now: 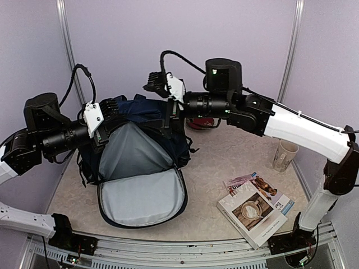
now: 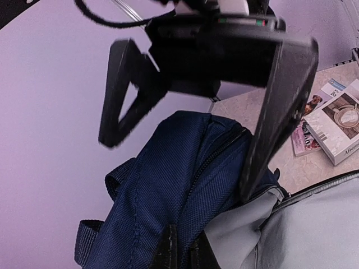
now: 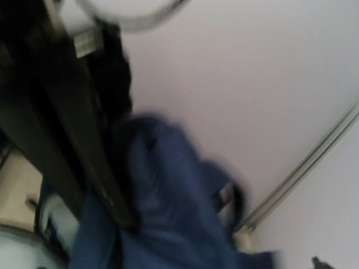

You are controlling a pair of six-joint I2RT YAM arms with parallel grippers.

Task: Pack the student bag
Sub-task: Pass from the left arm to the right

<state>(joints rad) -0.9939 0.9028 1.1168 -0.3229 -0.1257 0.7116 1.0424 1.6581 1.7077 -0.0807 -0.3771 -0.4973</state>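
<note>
The student bag (image 1: 140, 162), navy with light grey lining, stands open at the table's left-middle. Its front flap (image 1: 143, 199) lies folded toward me. My left gripper (image 1: 110, 124) is shut on the bag's upper left rim. In the left wrist view its fingertips (image 2: 168, 252) pinch navy fabric (image 2: 168, 185) beside the zipper. My right gripper (image 1: 166, 109) hangs open over the bag's top right. Its two fingers (image 2: 280, 123) are spread wide with nothing between them, and the gripper is moving. The right wrist view is blurred, showing two dark fingers (image 3: 90, 162) and the navy bag (image 3: 174, 218).
A white book with a coffee-cup cover (image 1: 255, 210) lies at the front right on a thinner pink booklet (image 1: 241, 180). A pale cup (image 1: 285, 155) stands near the right wall. Something red (image 1: 201, 123) sits behind the bag under the right arm.
</note>
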